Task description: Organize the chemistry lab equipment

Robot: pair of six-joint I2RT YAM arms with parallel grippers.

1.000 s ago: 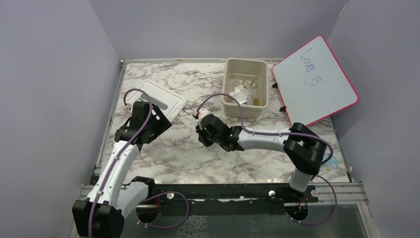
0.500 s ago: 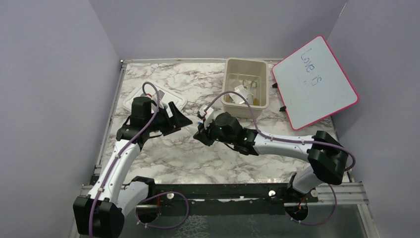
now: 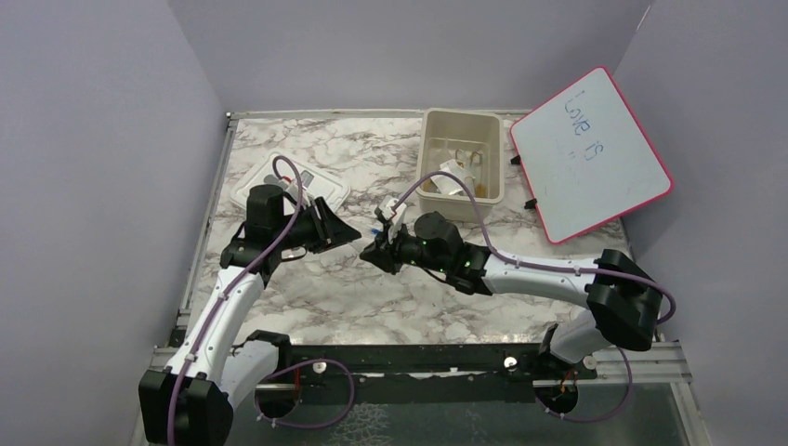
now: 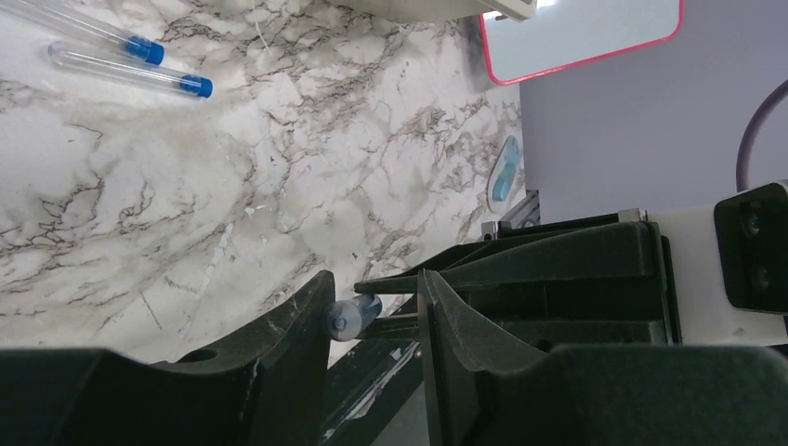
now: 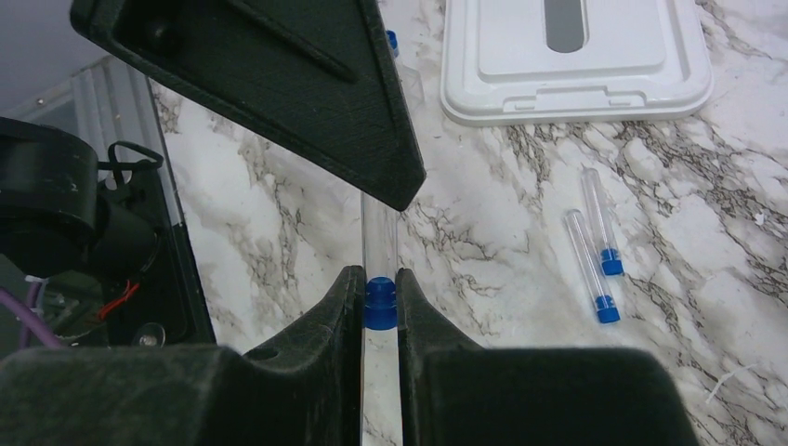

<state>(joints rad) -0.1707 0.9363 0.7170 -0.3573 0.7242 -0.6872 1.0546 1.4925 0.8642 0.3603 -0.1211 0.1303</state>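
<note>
From above: finds the left gripper (image 3: 346,232) and right gripper (image 3: 369,253) nose to nose mid-table, left at 9 o'clock of right, posed for a hand-over; beige tub (image 3: 462,115) at 1 o'clock of them, white lid (image 3: 321,181) at 10 o'clock. Through the left wrist: shows a blue-capped tube (image 4: 351,319) poking in between narrowed but unclosed jaws, touching the 9 o'clock finger (image 4: 288,325), a gap on the other side, so likely not gripped yet; two loose tubes (image 4: 121,70) on the table (image 4: 139,186) at 10 o'clock. Through the right wrist: shows that tube pinched at its cap, jaws nearly together, held level and pointing to 12 o'clock to offer the clear end. Probably bound for the tub.
</note>
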